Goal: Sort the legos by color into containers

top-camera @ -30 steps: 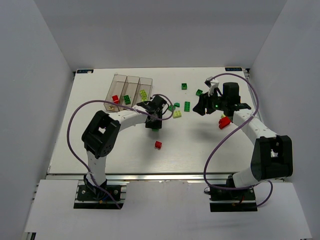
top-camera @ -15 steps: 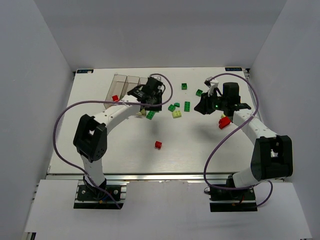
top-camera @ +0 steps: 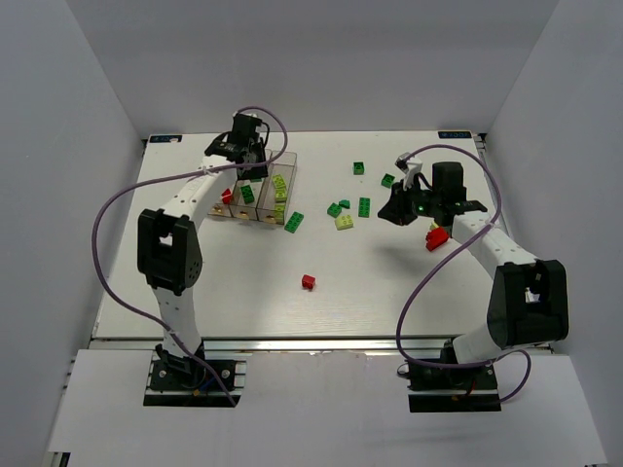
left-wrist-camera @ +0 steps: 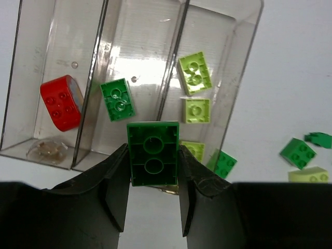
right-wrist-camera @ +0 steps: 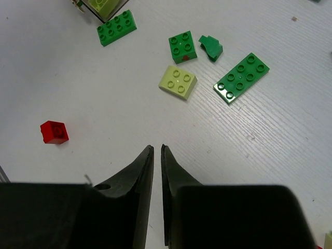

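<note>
Left tool (left-wrist-camera: pixel 153 176): clamped on a held brick (left-wrist-camera: pixel 153 148), green, above the near end of the middle bin.
Right tool (right-wrist-camera: pixel 156 155): fingers nearly together, nothing between them.
Done: the bins (left-wrist-camera: pixel 244 57), at ten o'clock on the surface (top-camera: pixel 389 292), hold a red brick (left-wrist-camera: pixel 62 102), a sorted green brick (left-wrist-camera: pixel 119 99) and some pale bricks (left-wrist-camera: pixel 194 72).
Left: we count about ten loose bricks (right-wrist-camera: pixel 178 82), lying from centre to three o'clock.
In the way: we judge nothing blocks the drop. A stray green brick (left-wrist-camera: pixel 223 163) lies just beside the bins at five o'clock.

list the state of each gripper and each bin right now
left gripper, shut on a green brick
right gripper, nearly shut, empty
left bin, holds one red lego
middle bin, holds one green lego
right bin, holds pale yellow-green legos
</note>
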